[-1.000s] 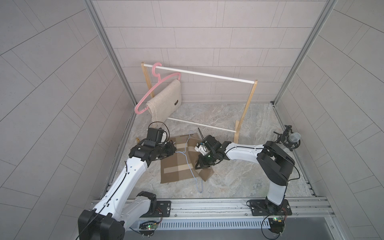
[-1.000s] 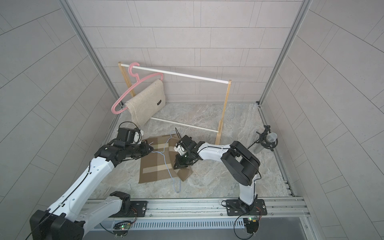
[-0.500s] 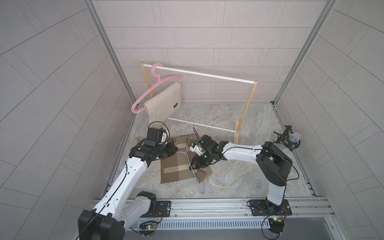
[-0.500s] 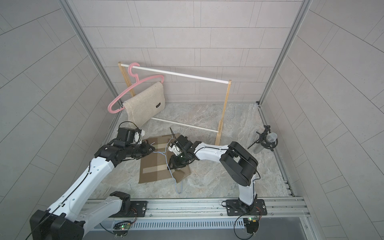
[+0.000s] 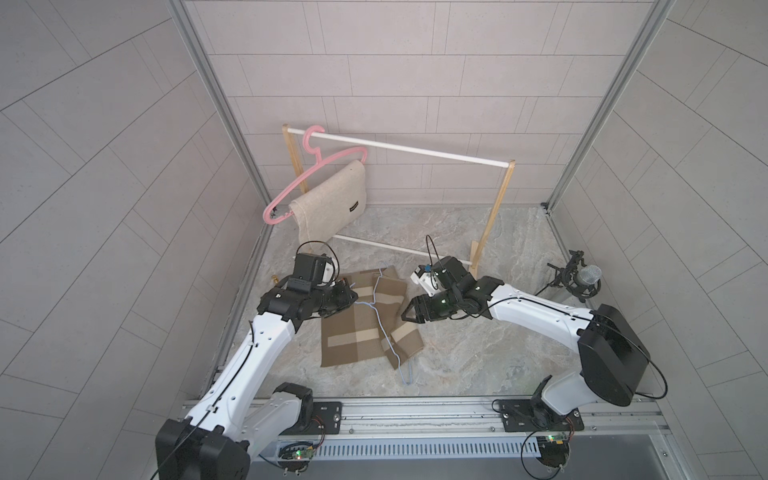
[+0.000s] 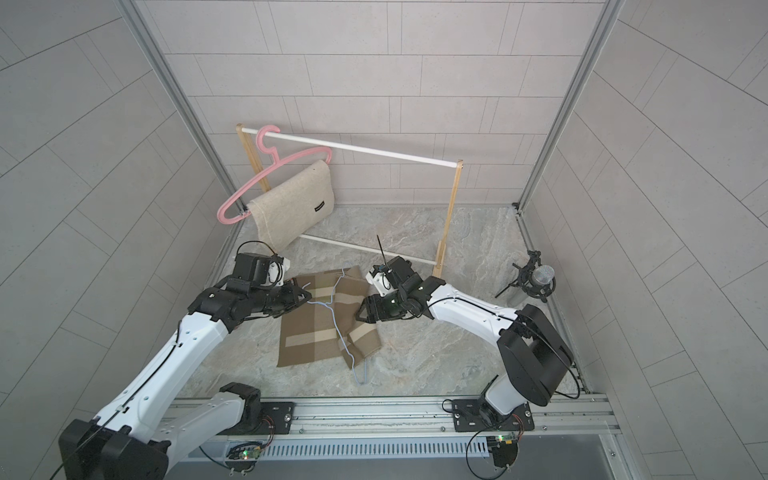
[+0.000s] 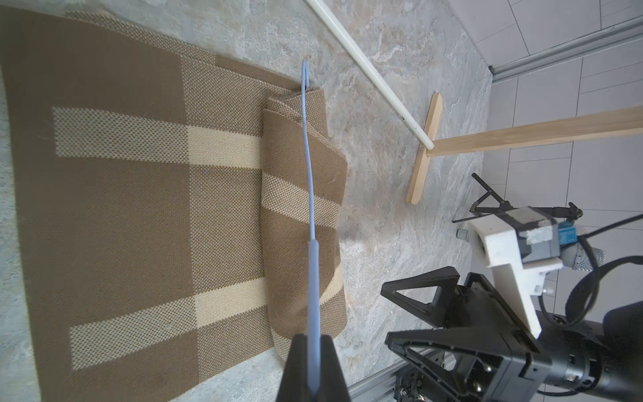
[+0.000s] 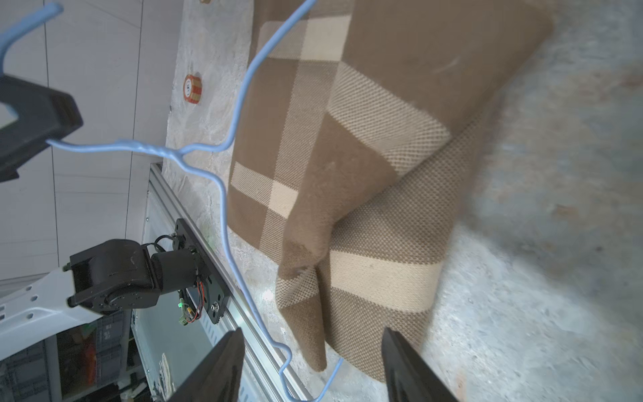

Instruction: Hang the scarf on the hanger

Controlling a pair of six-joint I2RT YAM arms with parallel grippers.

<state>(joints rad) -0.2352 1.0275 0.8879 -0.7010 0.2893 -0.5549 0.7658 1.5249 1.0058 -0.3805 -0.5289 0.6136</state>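
In both top views we're seeing the brown-and-cream checked woven scarf (image 5: 357, 332) lying on the grey marble floor (image 5: 478, 357), one side folded over, with the thin light-blue wire hanger (image 5: 379, 322) held above it. Left wrist view: the left gripper (image 7: 313, 369) is clamping the hanger at the base of its hook. Right wrist view: the right gripper (image 8: 313, 334) is hovering, jaws spread and empty, just beside the scarf's folded edge.

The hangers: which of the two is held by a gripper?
The blue wire hanger, above the brown scarf: the left gripper is shut on its hook. The pink hanger hangs on the rail, carrying a beige cloth.
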